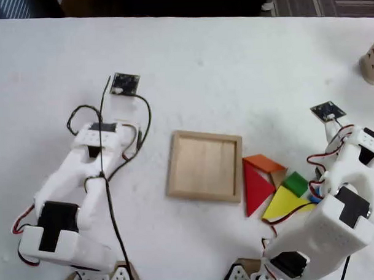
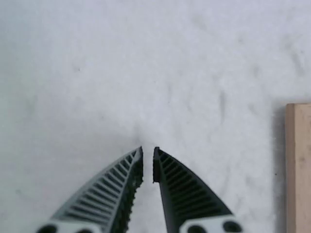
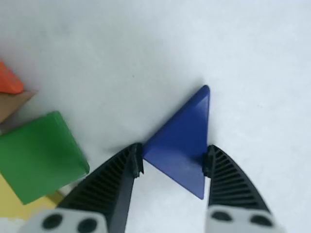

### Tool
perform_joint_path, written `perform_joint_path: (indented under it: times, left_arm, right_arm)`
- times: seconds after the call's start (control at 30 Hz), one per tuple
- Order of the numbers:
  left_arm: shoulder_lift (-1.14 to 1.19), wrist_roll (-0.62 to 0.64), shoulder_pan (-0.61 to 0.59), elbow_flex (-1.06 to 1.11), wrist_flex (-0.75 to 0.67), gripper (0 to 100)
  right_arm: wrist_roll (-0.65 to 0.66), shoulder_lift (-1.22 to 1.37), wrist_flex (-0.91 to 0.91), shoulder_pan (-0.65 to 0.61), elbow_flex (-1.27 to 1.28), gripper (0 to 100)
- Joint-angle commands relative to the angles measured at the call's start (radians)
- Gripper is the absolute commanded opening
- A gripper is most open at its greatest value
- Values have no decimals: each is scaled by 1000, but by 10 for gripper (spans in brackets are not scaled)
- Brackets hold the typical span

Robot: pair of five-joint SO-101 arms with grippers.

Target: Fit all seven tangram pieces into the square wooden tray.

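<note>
Bench [image 1: 233, 64]: square wooden tray [image 1: 204, 166] mid-bench, empty. Pieces are clustered just beside the tray's edge, on the right arm's side: red triangle [image 1: 256, 187], yellow triangle [image 1: 284, 204], orange piece [image 1: 264, 164], green square [image 1: 295, 184]. The blue triangle [image 3: 184, 141] lies flat near the green square. The right tool [image 3: 173, 159] pinches it, one jaw on a corner and one on an edge. The pieces are likely light, rigid painted wood, smooth and thin. The slanted sides could squirt out or pivot, so grip low and square to a flat edge. The left tool [image 2: 147, 151] is near the tray, nearly pressed together and holding nothing.
</note>
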Motion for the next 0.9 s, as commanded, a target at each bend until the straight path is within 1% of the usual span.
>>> perform_joint_path:
  times: [0.0,0.2,0.47,0.67,0.87]
  left_arm:
    - [-7,-6,22,-52,-2,72]
    - [-7,-6,22,-52,-2,72]
    - [-7,-6,24,-52,-2,72]
    - [-7,-6,24,-54,-2,72]
    - [-7,-6,24,-54,-2,72]
  right_arm:
    - [-63,-4,31,-30,-66,131]
    - [-64,-4,162,-39,-135,131]
    - [-68,-8,222,-38,-163,130]
    - [-71,-114,306,-56,-155,130]
    - [-72,-239,351,-114,-103,130]
